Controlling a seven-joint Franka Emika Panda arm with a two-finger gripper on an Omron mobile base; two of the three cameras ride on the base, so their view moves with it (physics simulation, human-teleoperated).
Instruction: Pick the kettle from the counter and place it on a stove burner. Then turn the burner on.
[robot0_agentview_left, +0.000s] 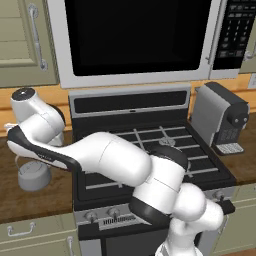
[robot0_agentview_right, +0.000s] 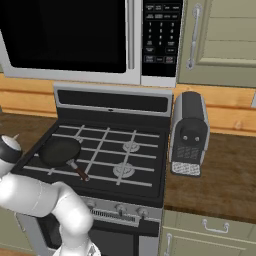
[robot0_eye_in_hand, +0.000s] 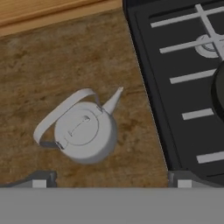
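I see my gripper (robot0_eye_in_hand: 111, 179) spread wide and holding nothing, poised above the kettle (robot0_eye_in_hand: 85, 133); the kettle sits upright on the counter (robot0_eye_in_hand: 39, 74), just beside the stove's (robot0_eye_in_hand: 183, 96) left edge, spout toward it.

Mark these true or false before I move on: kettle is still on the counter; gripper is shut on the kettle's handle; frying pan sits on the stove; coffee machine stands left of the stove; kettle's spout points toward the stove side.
1. The kettle is on the counter: true.
2. The gripper is shut on the handle: false; it is open above the kettle, holding nothing.
3. The frying pan sits on the stove: true.
4. The coffee machine is left of the stove: false; it stands on the right.
5. The spout points toward the stove side: true.
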